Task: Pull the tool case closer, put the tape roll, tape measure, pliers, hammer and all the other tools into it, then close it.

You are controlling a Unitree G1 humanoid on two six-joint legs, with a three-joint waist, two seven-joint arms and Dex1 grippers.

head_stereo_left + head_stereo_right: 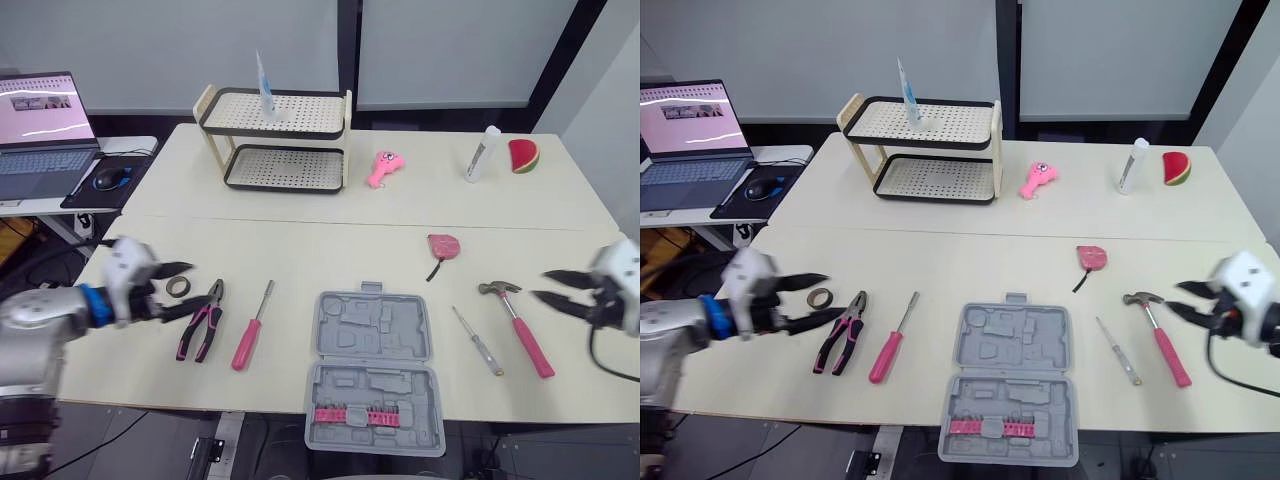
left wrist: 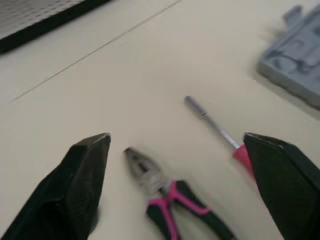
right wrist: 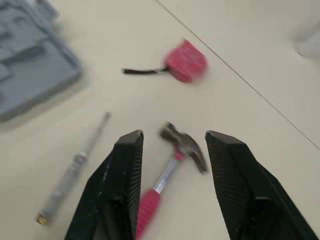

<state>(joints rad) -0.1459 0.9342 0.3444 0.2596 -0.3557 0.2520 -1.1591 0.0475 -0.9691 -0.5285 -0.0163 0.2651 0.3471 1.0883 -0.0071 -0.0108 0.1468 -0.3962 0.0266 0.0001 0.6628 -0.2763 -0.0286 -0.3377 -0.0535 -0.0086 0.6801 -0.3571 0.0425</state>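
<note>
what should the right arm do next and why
Probably lower the right end effector onto the hammer handle and close. Its fingers are open, the hammer lies untouched just ahead of them, and the tool case sits open nearby, ready to take it.

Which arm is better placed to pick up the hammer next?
Right. The open right claw hovers just beside the hammer, while the left claw is beyond the tool case, near the pliers.
</note>
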